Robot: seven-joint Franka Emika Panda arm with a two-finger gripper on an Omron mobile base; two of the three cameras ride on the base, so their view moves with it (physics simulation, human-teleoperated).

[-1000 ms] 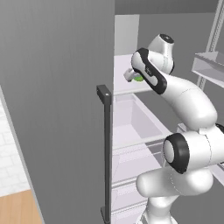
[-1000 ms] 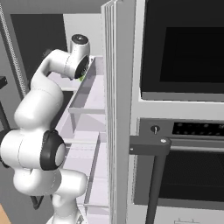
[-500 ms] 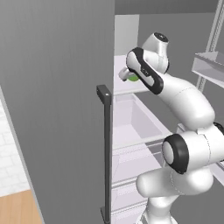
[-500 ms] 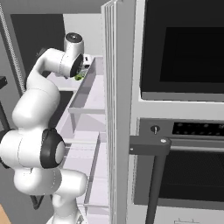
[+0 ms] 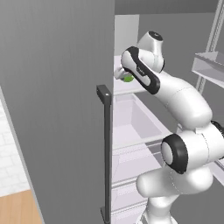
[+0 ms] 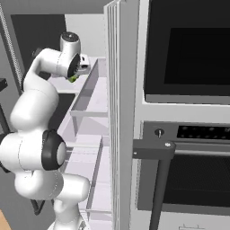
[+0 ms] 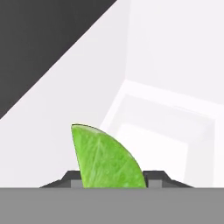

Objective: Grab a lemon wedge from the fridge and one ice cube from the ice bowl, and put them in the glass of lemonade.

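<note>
The fridge point(image 5: 57, 87) stands with its door open, and my arm reaches onto a white upper shelf inside it. The lemon wedge point(image 5: 128, 79) is a small bright green piece at the tip of my gripper point(image 5: 124, 76). In the right base view the lemon wedge point(image 6: 72, 79) sits just under the gripper point(image 6: 77, 72). In the hand view the lemon wedge point(image 7: 107, 159) stands upright and fills the gap between the two dark fingertips point(image 7: 72, 178), with my gripper point(image 7: 113, 178) shut on it. The ice bowl, ice cube and glass of lemonade are out of view.
The open fridge door's dark bar handle point(image 5: 106, 148) stands close to the arm's left. A clear drawer point(image 5: 135, 122) lies below the shelf. A door shelf point(image 5: 210, 65) juts in at the right. A built-in oven point(image 6: 188, 67) with a bar handle point(image 6: 155, 152) stands beside the fridge.
The hand moved a little to the left, and the fingers have stayed closed around the wedge.
</note>
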